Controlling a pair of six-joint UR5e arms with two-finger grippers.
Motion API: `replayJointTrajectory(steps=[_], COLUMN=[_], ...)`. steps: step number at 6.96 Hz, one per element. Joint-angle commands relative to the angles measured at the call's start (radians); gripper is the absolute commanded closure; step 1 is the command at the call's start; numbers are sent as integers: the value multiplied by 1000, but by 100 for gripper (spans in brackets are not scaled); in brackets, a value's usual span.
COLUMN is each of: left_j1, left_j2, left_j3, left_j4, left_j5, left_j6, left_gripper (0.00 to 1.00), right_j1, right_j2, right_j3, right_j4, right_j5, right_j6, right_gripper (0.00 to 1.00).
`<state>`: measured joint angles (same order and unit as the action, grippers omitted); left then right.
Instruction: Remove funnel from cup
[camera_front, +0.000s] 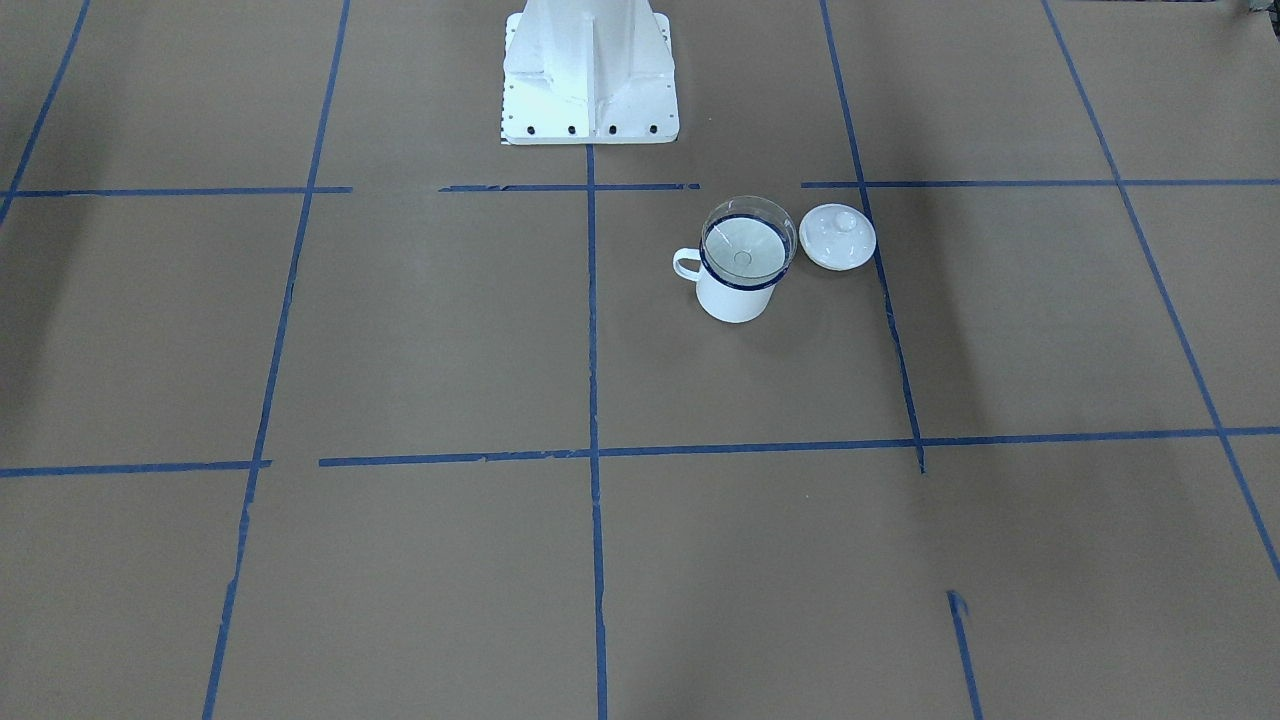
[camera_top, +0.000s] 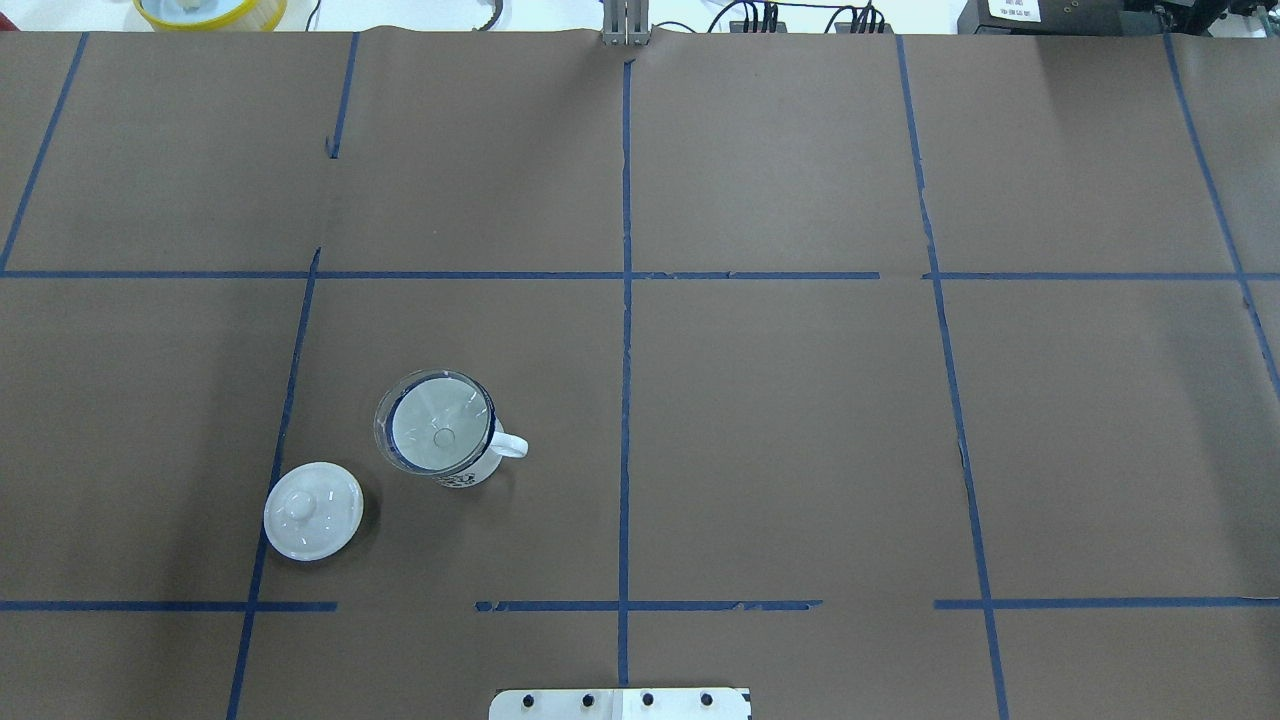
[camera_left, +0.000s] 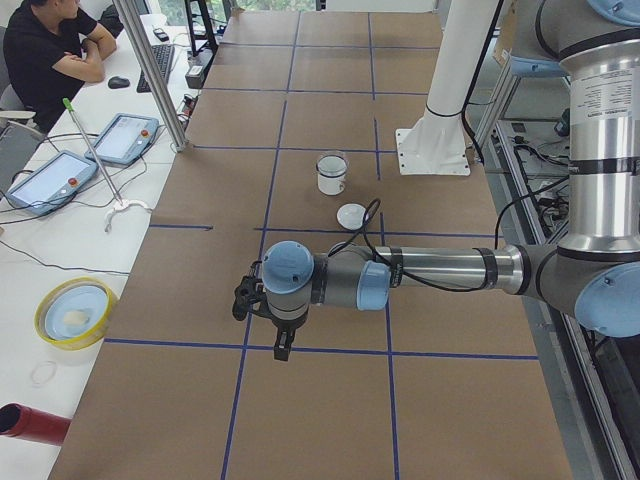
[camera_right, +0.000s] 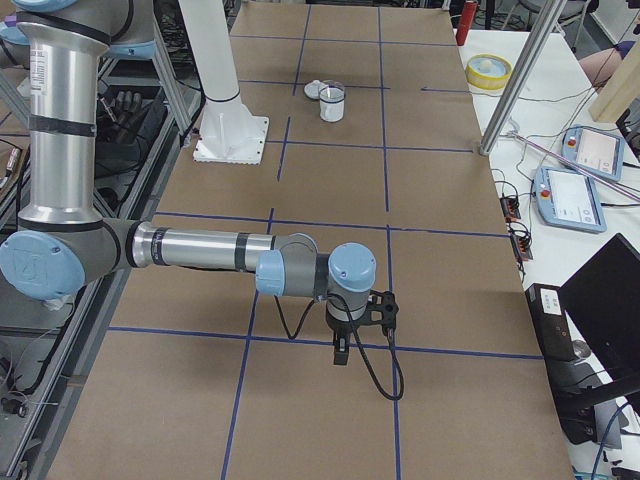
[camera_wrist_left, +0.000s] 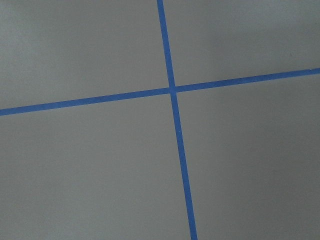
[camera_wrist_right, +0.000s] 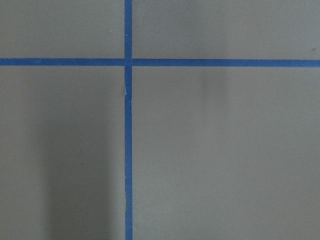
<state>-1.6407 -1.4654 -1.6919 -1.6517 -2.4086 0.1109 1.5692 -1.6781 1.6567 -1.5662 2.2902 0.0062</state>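
Note:
The white enamel cup (camera_front: 733, 297) with a dark blue rim stands upright on the brown table, on the robot's left side. The clear funnel (camera_front: 747, 243) sits in its mouth, spout down. Both also show in the overhead view, cup (camera_top: 472, 476) and funnel (camera_top: 436, 424). My left gripper (camera_left: 283, 349) shows only in the exterior left view, far from the cup, and I cannot tell if it is open or shut. My right gripper (camera_right: 340, 356) shows only in the exterior right view, far from the cup, and its state I cannot tell either. Both wrist views show only table and blue tape.
A white domed lid (camera_front: 838, 237) with a knob lies beside the cup, also seen in the overhead view (camera_top: 313, 510). A white post (camera_front: 590, 100) stands at the table's near edge. A yellow bowl (camera_left: 75, 311) and tablets (camera_left: 125, 138) lie on a side desk.

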Motion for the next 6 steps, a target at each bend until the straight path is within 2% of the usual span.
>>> replayJointTrajectory(steps=[1,3,5,6], left_j1=[-16,-16,-4,56], left_j2=[-1,11,-28,-26], left_j3=[-6,-32,-55,-118], left_j4=[-3,-5,-20,-69], left_j5=[-1,-9,-17,-11], left_j6=[-2,-60,-310,-456], left_gripper=[0,0,0,0], right_j1=[0,0,0,0], right_j2=[0,0,0,0], right_j3=[-2,-2,-2,-2], right_j4=[0,0,0,0], right_j5=[0,0,0,0], right_j6=[0,0,0,0], right_gripper=[0,0,0,0])
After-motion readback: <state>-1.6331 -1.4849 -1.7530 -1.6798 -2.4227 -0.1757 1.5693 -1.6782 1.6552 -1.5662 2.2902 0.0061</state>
